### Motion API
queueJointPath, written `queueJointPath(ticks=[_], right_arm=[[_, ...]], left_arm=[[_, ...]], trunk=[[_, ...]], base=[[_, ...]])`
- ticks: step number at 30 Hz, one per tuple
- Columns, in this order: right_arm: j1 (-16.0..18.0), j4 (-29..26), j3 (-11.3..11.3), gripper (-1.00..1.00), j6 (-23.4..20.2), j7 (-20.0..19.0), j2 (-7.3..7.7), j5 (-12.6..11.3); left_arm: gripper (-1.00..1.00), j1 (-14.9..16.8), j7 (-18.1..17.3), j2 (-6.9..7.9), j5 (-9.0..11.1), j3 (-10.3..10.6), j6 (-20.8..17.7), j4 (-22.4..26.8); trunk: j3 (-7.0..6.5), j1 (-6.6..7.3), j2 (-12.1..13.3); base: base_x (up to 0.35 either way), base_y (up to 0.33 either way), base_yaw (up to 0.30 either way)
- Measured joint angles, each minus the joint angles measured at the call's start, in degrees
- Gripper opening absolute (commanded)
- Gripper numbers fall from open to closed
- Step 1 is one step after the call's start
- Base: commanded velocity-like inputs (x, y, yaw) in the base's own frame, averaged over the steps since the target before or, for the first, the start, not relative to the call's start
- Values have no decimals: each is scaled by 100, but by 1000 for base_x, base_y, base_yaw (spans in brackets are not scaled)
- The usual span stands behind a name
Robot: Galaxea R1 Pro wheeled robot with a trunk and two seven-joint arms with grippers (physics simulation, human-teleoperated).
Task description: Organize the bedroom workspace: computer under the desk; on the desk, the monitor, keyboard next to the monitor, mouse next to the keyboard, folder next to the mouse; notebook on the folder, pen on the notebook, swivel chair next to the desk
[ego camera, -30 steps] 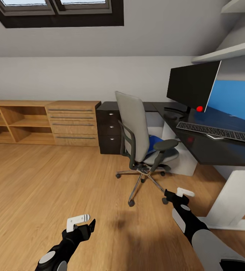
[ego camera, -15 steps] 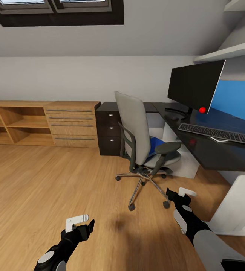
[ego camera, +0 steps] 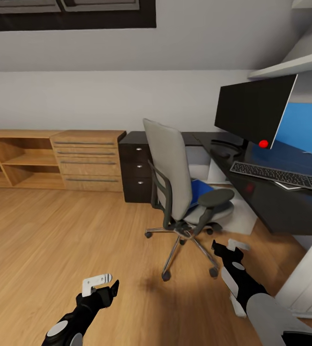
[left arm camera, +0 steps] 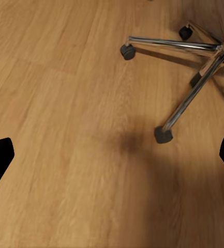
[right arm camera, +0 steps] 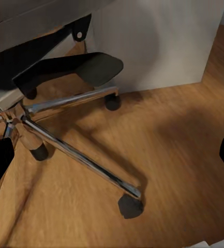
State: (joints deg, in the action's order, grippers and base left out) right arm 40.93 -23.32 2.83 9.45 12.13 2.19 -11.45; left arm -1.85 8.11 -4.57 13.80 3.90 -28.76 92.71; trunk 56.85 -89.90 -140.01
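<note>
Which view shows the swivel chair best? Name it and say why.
The head view: the whole swivel chair shows there, backrest, armrests, seat and star base. The left wrist view catches chrome legs and castors; the right wrist view adds one armrest above them.

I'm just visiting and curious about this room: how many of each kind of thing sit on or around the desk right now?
Screen: 1
Keyboard: 1
Office chair: 1
Blue folder on the chair seat: 1
Black desk: 1
Total: 5
</note>
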Motion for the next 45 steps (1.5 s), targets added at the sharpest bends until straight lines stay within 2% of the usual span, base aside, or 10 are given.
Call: queueJointPath(ticks=[12,15,22,36,43,45], right_arm=[[1,-4,0,100,7,0,39,-3],[2,-1,-1,100,10,0,86,-7],[0,0,-1,100,10,0,88,-8],[3,2,-1,100,11,0,80,-8],[3,4,-2,100,24,2,65,-13],[3,12,-15,100,225,-4,48,-6]], left_arm=[[100,0,0,8,0,-23,-1,0],[100,0,0,9,1,-118,-3,1],[100,0,0,9,3,-180,4,1],[100,0,-2,8,9,-194,5,1],[100,-1,-6,9,10,-195,5,3],[100,-1,-8,9,10,-195,5,3]], trunk=[[0,-2,0],[0,-3,0],[0,-3,0],[0,0,0],[1,-2,0],[0,-2,0]], base=[[56,-104,0],[1,-77,0],[14,-14,0],[223,0,0],[77,0,87],[4,0,257]])
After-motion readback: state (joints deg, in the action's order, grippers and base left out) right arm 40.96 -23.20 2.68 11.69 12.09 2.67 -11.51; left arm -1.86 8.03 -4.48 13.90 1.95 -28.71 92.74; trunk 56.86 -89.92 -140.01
